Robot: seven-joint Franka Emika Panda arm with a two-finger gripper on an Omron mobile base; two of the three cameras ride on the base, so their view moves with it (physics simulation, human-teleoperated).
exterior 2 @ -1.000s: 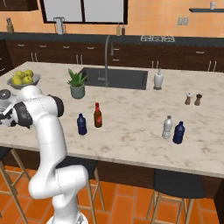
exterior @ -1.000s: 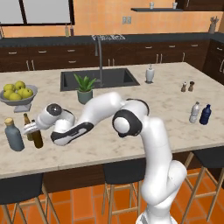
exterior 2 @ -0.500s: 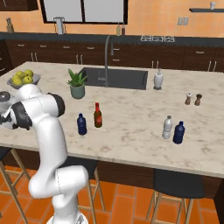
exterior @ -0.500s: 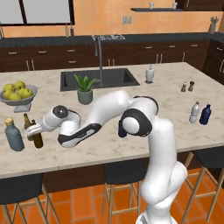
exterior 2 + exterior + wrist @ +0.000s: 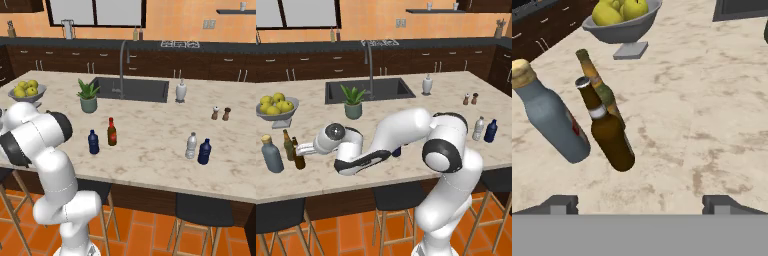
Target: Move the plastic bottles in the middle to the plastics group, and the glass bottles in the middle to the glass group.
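The plain brown glass bottle (image 5: pixel 609 137) stands on the counter against the thin olive-green bottle (image 5: pixel 597 85) and beside the grey-blue cork-stoppered bottle (image 5: pixel 549 120). My gripper (image 5: pixel 640 205) is open, its fingertips wide apart just short of the brown bottle (image 5: pixel 299 158), holding nothing. From the left base view the gripper (image 5: pixel 302 148) sits right of this glass group. The red-capped brown bottle (image 5: pixel 112 132) and the squat navy bottle (image 5: pixel 93 142) stand mid-counter. The pale clear bottle (image 5: pixel 191 146) and dark blue bottle (image 5: pixel 203 152) stand at the right.
A grey fruit bowl (image 5: pixel 276 116) with yellow fruit stands behind the glass group. A potted plant (image 5: pixel 353 102) sits by the sink (image 5: pixel 368 90). A white soap dispenser (image 5: pixel 427 84) and two small shakers (image 5: pixel 470 99) stand farther right.
My hand has drawn back to the right, away from the plain brown bottle, which stays put beside the olive-green bottle.
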